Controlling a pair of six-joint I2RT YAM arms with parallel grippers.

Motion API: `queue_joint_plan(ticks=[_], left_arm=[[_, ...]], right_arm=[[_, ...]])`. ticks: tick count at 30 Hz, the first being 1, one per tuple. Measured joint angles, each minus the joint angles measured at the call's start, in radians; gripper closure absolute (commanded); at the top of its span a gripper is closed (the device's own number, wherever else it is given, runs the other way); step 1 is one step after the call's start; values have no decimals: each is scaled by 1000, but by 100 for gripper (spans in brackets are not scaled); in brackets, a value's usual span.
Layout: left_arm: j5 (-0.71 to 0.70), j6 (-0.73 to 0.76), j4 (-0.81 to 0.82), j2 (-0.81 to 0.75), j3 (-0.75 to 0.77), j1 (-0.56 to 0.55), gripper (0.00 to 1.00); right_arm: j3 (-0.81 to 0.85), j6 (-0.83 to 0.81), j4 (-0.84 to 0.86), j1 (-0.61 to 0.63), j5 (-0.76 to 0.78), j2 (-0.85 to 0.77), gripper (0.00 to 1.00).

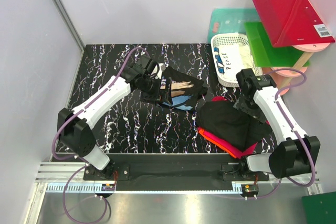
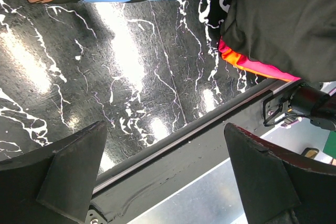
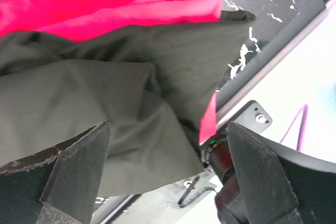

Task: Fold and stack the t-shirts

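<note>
Shirts lie in two places on the black marbled tabletop (image 1: pixel 121 124). A printed black t-shirt (image 1: pixel 184 92), its pale and blue chest print facing up, is crumpled near the middle. To its right is a heap near the front edge. A plain black t-shirt (image 1: pixel 231 124) is on top of the heap, with a red t-shirt (image 1: pixel 237 152) and an orange t-shirt (image 1: pixel 214 139) showing as bright edges beneath it.

The left pincer (image 1: pixel 160 88) is at the left edge of the printed shirt. From above it is hard to tell whether it touches the cloth. In its own wrist view the left pincer (image 2: pixel 165 150) is spread wide with nothing between the fingers. Bare tabletop lies below it, the printed shirt is at the upper edge of the picture, and the heap's orange and pink hem is at the upper right.

The right pincer (image 1: pixel 242 103) hangs over the far right side of the heap. Its wrist view shows the right pincer (image 3: pixel 168 140) also spread and holding nothing, with the wrinkled black cloth just below and the red shirt beyond it.

A white basket (image 1: pixel 231 59) stands at the far right of the tabletop, near the heap. A green board (image 1: pixel 268 45) and a red board (image 1: pixel 291 17) lean behind it.
</note>
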Motion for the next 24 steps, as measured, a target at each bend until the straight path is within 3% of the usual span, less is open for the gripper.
queue_joint_plan(ticks=[2,5,7,8,17,24], left_arm=[[4,0,0,5,0,0,1],[10,0,0,15,0,0,1],[12,0,0,19,0,0,1],[12,0,0,21,0,0,1],[12,1,0,23,0,0,1],[13,2,0,34,0,0,1]], right_arm=[[-15,-9,-2,-12,-8,-1,1],[-32,-24,-4,-17,-28,10,28],[-35,-37,-6,-18,-48,26,81],[-36,-42,-6,-18,-61,38,100],[-11,-64,-7,-19,-140,74,100],[140,-47,4,-19,-134,-100,100]])
